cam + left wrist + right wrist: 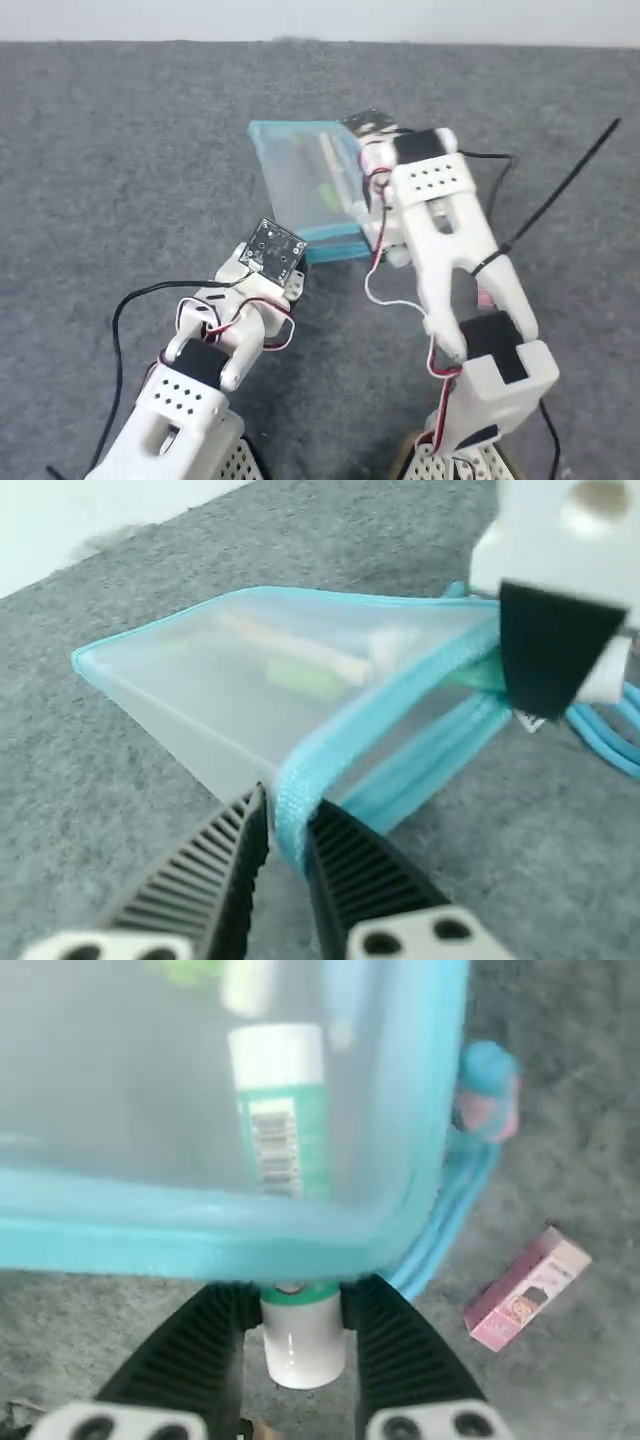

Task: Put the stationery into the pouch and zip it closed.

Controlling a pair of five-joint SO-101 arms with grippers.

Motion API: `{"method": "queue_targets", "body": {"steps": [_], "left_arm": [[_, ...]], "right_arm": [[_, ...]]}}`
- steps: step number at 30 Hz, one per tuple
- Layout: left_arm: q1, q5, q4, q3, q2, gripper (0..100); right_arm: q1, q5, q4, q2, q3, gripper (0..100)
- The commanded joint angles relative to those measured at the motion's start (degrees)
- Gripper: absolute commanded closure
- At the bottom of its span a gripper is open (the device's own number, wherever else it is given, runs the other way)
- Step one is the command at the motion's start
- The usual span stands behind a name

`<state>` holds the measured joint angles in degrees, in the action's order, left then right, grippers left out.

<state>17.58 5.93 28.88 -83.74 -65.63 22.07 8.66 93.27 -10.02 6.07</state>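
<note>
The left hand (288,825) is pinched shut on the zip edge of the pouch (300,180), which lies mid-way across the worktop (120,150). It looks like thin, floppy film, likely to slide, so the stiffer zip tape seems the best hold. The right hand (300,1295) clamps a tube (298,1345) half inside the mouth; it is probably light, rigid and smooth.

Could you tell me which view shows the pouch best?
The left wrist view: the pouch shows almost whole, with its zip edge in the left gripper. The high view has an arm across it; the right wrist view shows one corner.
</note>
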Motion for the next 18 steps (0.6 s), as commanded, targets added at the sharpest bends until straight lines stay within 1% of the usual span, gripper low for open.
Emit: {"method": "queue_targets", "body": {"steps": [1,7,11,15,18], "left_arm": [[0.5,1.0,0.2,3.0,-1.8,99],[0.7,1.0,0.2,2.9,-1.8,99],[0.5,1.0,0.1,2.9,-1.8,99],[0.5,1.0,0.0,2.9,-1.8,99],[0.5,1.0,0.0,2.9,-1.8,99]], "right_arm": [[4.3,0.0,-0.7,1.0,3.9,99.3],[5.3,-0.3,-3.1,1.1,5.2,99.3],[5.7,-0.1,-1.8,1.6,7.0,99.3],[9.9,2.2,-1.9,4.0,7.2,99.3],[13.1,2.2,-2.4,4.7,7.2,99.3]]}}
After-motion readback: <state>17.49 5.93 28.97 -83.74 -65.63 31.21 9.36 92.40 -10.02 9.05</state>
